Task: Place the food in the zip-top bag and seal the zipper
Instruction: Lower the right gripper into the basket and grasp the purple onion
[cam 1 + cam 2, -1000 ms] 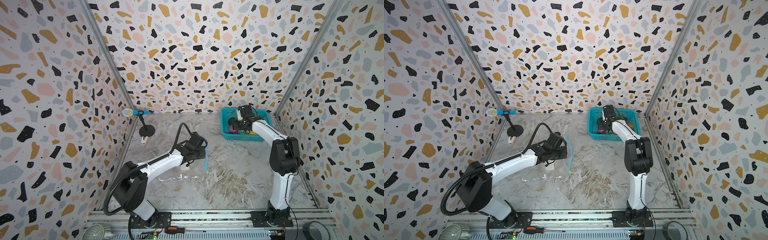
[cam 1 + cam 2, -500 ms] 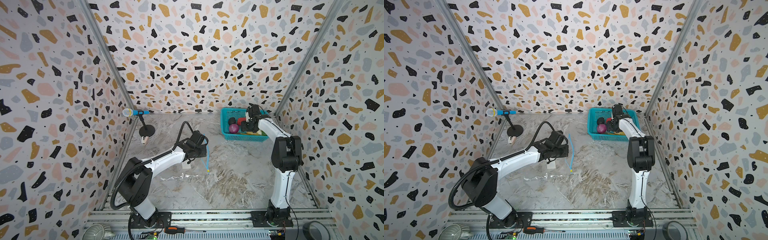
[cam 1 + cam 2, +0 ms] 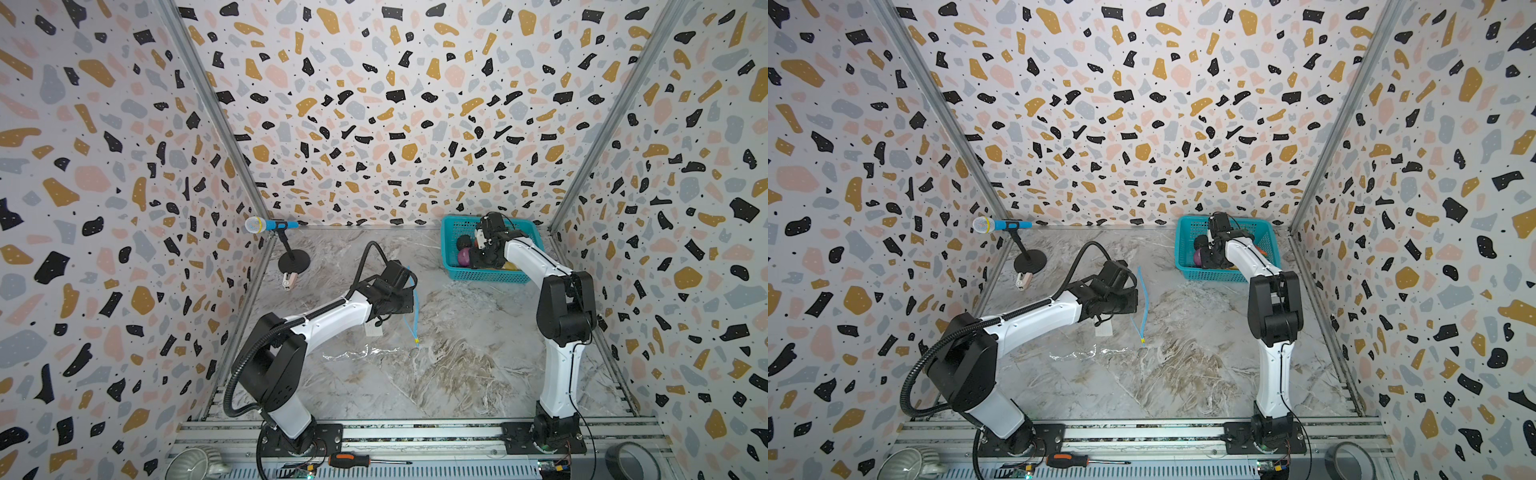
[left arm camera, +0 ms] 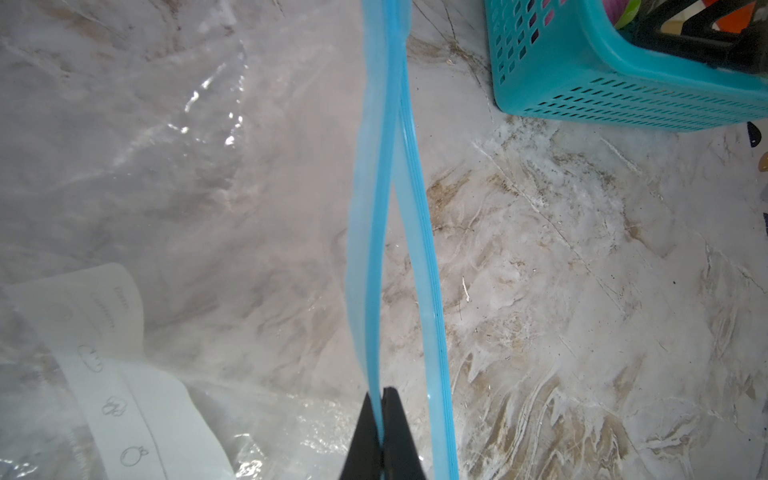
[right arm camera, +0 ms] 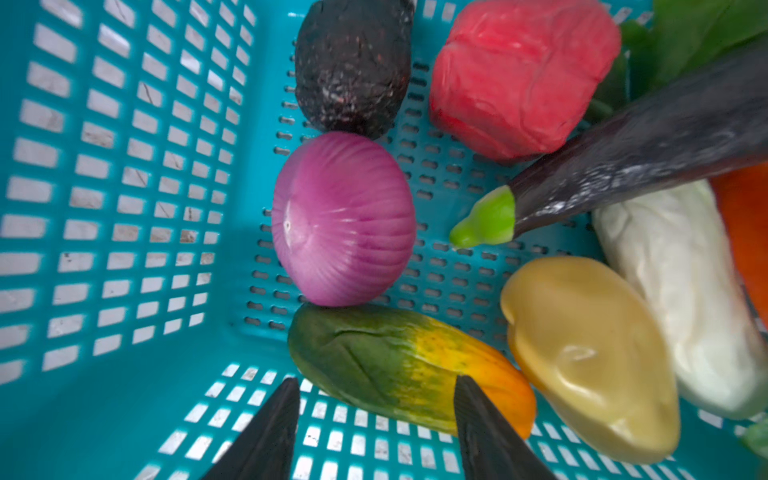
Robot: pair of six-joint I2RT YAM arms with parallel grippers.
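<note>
The zip-top bag (image 4: 199, 199) lies clear and crinkly on the marble floor, with its white label (image 4: 137, 399) toward my left arm. My left gripper (image 4: 380, 392) is shut on one lip of the blue zipper (image 4: 374, 249). The other lip (image 4: 428, 270) hangs apart from it, so the mouth gapes. In both top views the zipper (image 3: 411, 324) (image 3: 1143, 307) ends at a yellow slider (image 3: 417, 340). My right gripper (image 5: 376, 380) is open inside the teal basket (image 5: 104, 166), just over a green-orange piece (image 5: 374, 353) of the food. A purple onion (image 5: 345, 220), red pepper (image 5: 519, 75), aubergine (image 5: 644, 158) and yellow piece (image 5: 590, 357) lie around it.
The basket (image 3: 486, 276) stands at the back right, by the wall. A toy microphone on a stand (image 3: 270, 226) is at the back left. A screwdriver (image 3: 349, 460) and a tape roll (image 3: 631, 459) rest on the front rail. Patterned walls close in three sides.
My right gripper has shifted to the right over the basket and back toward its left part, staying open. My left arm has shifted a little and still pinches the zipper lip.
</note>
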